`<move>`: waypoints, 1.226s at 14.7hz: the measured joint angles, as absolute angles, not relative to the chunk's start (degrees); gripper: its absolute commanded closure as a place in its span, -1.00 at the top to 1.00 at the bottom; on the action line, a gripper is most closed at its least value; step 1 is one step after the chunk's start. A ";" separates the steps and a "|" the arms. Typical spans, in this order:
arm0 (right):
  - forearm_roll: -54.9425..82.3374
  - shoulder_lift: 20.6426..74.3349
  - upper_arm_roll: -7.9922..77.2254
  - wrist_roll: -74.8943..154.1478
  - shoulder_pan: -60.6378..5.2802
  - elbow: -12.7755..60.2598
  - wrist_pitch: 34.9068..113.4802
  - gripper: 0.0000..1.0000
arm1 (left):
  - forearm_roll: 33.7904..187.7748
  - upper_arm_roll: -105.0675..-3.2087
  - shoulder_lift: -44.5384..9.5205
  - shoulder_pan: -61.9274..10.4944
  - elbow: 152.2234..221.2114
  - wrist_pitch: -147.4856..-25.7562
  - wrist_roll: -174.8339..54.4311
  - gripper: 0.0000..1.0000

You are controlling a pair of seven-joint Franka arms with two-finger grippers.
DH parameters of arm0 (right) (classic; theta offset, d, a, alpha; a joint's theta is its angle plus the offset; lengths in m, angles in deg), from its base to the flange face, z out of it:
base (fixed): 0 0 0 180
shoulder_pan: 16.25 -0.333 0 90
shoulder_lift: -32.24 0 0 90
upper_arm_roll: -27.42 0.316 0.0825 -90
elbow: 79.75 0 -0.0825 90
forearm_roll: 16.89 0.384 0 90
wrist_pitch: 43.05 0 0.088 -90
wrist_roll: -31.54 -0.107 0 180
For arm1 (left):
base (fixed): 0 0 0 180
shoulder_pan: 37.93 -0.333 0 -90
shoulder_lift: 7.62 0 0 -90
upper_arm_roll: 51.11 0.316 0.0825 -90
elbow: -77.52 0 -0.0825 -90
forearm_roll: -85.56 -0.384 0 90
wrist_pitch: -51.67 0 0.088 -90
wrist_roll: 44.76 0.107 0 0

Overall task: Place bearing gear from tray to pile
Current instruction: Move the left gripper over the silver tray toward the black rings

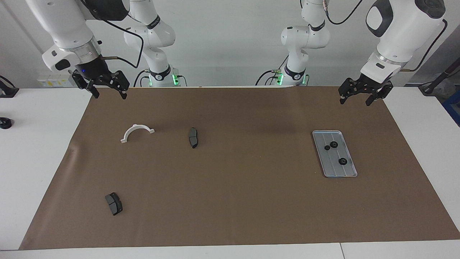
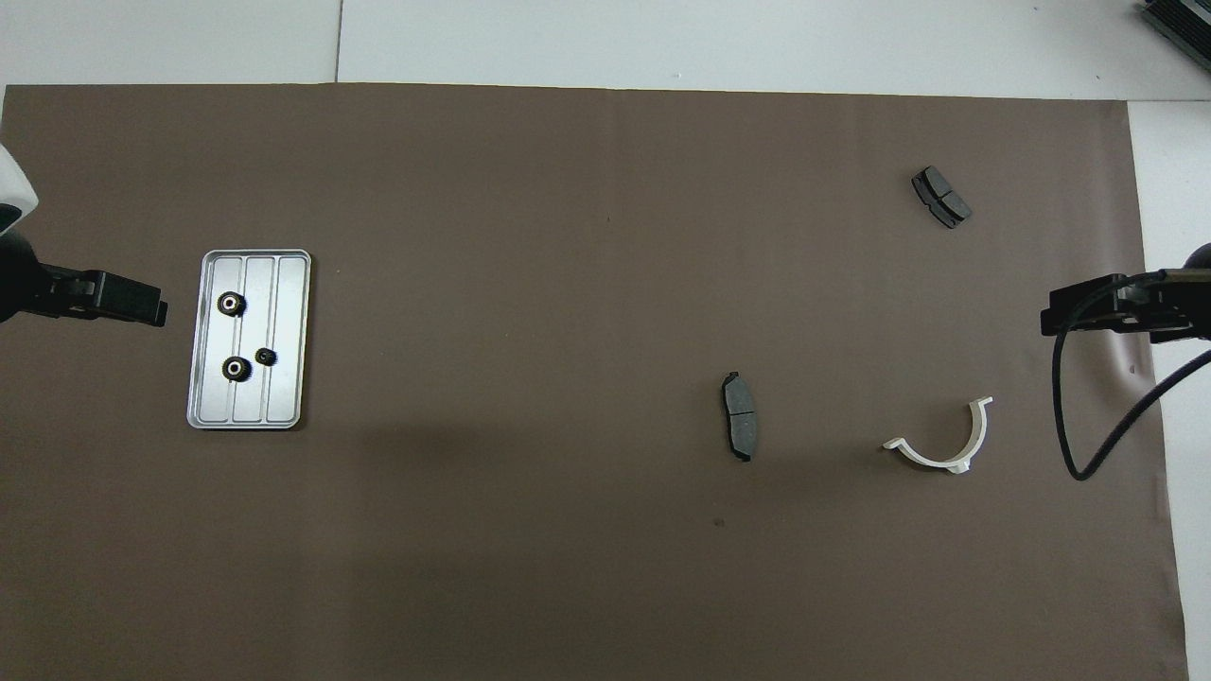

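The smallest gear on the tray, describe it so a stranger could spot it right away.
Find the silver tray at the left arm's end of the brown mat. Three black gears lie in it. The smallest gear sits beside one of the two larger gears and lacks their pale centre.

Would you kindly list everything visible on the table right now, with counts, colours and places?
tray: one, silver-grey, toward the left arm's end of the table.
gears: three, black, in the tray.
brake pads: two, dark grey, one mid-table, one farther from the robots.
bracket: one, white half-ring, toward the right arm's end.
brown mat: one, covering the table.
left gripper: black, open, raised over the mat's edge, waiting.
right gripper: black, open, raised over the mat's edge.
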State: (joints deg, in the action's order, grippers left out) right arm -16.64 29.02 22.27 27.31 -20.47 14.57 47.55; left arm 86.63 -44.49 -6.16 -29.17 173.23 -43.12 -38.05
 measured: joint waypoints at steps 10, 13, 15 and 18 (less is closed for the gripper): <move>-16.64 29.02 22.27 27.31 -20.47 14.57 47.55 1.00 | 86.63 -44.49 -6.16 -29.17 173.27 -43.00 -38.05 1.00; -16.64 29.02 22.27 27.31 -20.47 14.57 47.55 1.00 | 86.63 -44.50 -6.16 -29.17 173.28 -43.03 -38.02 1.00; -16.64 29.02 22.27 27.31 -20.47 14.57 47.55 1.00 | 86.63 -44.51 -6.16 -29.17 173.28 -43.15 -37.99 1.00; -16.64 29.02 22.27 27.31 -20.47 14.57 47.55 1.00 | 86.63 -44.52 -6.16 -29.16 173.48 -44.04 -37.99 1.00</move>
State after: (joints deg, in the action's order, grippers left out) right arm -16.64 29.02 22.27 27.31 -20.47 14.57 47.55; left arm 86.63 -44.52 -6.16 -29.16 173.48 -44.04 -37.99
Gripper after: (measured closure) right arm 0.000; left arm 0.000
